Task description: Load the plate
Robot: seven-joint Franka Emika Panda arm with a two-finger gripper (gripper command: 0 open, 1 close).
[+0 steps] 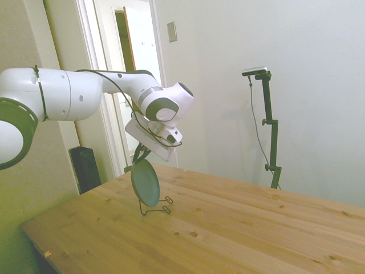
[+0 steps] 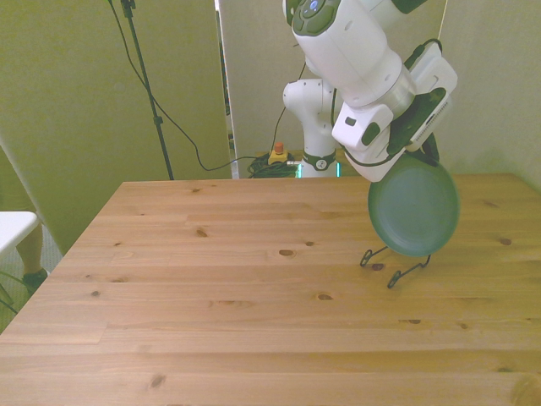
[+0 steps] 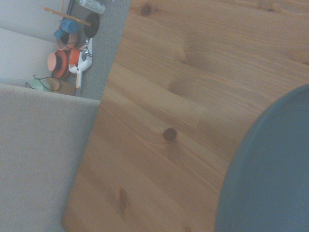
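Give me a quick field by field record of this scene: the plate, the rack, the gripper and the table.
plate: dark teal plate, on edge and tilted, lower rim at the wire rack
rack: small black wire rack on the table, toward the front view's right
gripper: gripper at the plate's upper rim; fingers not clearly visible
table: wooden table
task state: plate at the rack, gripper at its upper rim
wrist view: plate edge over wood

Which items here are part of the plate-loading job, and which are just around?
Job:
plate, upright, held at its top edge
wire rack, beneath the plate
gripper

Around:
table
clutter on the floor, off the table
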